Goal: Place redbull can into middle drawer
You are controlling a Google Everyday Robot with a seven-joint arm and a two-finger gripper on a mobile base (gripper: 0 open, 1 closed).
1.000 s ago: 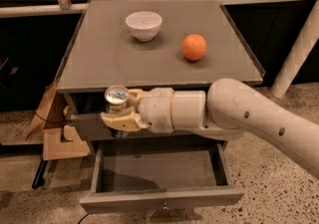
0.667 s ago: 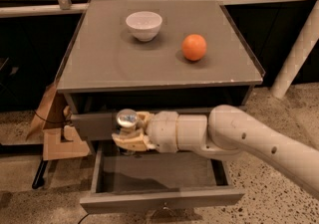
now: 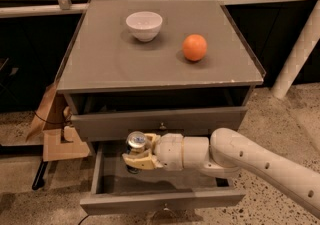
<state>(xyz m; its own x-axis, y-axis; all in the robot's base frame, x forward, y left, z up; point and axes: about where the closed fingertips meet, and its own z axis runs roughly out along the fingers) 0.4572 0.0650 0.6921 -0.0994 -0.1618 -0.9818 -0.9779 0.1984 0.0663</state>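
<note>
The redbull can point(image 3: 135, 141) is upright in my gripper point(image 3: 134, 157), its shiny top showing. The gripper's tan fingers point(image 3: 131, 159) are shut around the can's body. My white arm reaches in from the lower right. The middle drawer point(image 3: 160, 200) is pulled out below the closed uppermost drawer front point(image 3: 160, 123). The can hangs over the left part of the open drawer's inside, just in front of the upper drawer front. I cannot tell whether its base touches the drawer floor.
A white bowl point(image 3: 144, 24) and an orange fruit point(image 3: 194, 47) sit on the grey cabinet top point(image 3: 100, 64). A cardboard box point(image 3: 60, 139) stands on the floor left of the cabinet. A white post point(image 3: 300, 49) leans at the right.
My gripper has moved down and a little right with the can, from level with the upper drawer front to inside the open middle drawer.
</note>
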